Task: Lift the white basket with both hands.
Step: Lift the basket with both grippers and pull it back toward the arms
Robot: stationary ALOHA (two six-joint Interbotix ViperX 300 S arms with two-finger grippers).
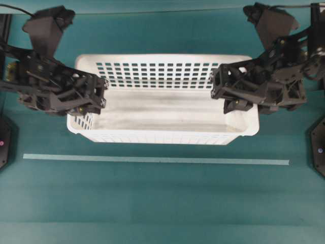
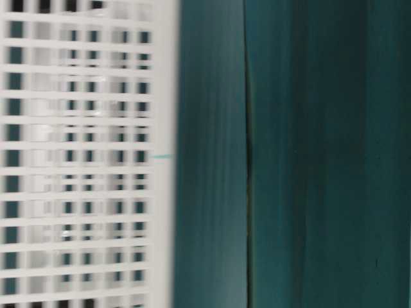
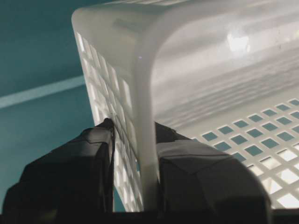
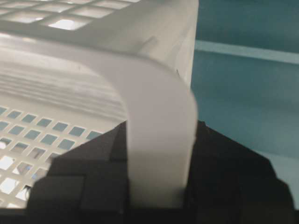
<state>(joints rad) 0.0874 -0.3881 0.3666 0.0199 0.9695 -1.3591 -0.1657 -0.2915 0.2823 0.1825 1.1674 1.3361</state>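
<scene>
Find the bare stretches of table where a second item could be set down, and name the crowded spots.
Free: the teal table in front of the pale tape strip, and the narrow band between strip and white basket. Crowded: both basket ends, where the left end effector and right end effector straddle the walls.

Table-level view blurs the white basket [image 2: 77, 154], its edges cut off

The place looked like a robotics lab bench rather than any home or shop: a bare teal table surface [image 1: 152, 203] carried two black jointed robot arms, the left arm [image 1: 45, 86] and the right arm [image 1: 274, 76], mounted at opposite sides with cables trailing. A pale tape line [image 1: 152, 159] was stuck straight across the surface (the sort of marker used for positioning), and black mounts [image 1: 319, 150] sat at the edges.
</scene>
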